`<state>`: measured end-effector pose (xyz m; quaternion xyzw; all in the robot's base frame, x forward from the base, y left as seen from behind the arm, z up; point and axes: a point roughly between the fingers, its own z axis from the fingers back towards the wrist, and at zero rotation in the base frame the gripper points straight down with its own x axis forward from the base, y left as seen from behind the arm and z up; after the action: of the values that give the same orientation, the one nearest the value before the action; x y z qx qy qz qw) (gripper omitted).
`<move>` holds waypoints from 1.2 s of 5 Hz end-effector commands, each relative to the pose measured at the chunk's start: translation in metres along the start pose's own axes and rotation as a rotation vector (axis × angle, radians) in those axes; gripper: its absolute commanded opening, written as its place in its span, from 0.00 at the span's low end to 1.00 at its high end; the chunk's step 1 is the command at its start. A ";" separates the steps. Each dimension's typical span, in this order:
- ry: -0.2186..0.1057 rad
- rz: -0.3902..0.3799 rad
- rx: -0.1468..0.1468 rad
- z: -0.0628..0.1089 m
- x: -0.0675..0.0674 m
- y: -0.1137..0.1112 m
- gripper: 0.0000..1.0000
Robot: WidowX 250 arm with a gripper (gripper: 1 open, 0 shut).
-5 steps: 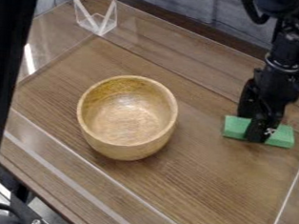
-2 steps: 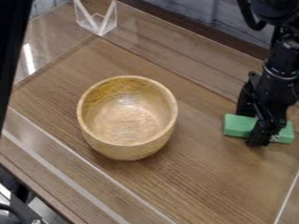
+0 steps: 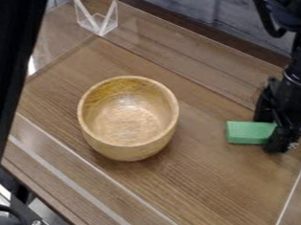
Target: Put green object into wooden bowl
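At the right edge of the worktop (image 3: pixel 174 197) I have the hand (image 3: pixel 287 128) pointing straight down, its black fingers (image 3: pixel 281 140) spread apart and holding nothing. The green object (image 3: pixel 248 133) lies flat on the wood just to the left of the hand, its right end meeting the fingers so closely that I cannot tell whether they touch it or merely stand beside it. Well to the left of the hand, and a little nearer the camera, the wooden bowl (image 3: pixel 127 116) sits upright with nothing inside it. Far to the upper left of the hand, near the back corner, a small clear plastic piece (image 3: pixel 98 18) stands on the worktop.
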<state>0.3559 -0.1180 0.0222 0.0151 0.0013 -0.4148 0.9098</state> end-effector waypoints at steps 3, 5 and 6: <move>-0.078 -0.057 0.010 0.012 -0.002 0.023 1.00; -0.078 -0.128 -0.001 0.029 -0.005 0.038 1.00; -0.082 -0.104 0.001 0.029 -0.009 0.041 1.00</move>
<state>0.3685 -0.0899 0.0290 -0.0138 0.0018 -0.4686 0.8833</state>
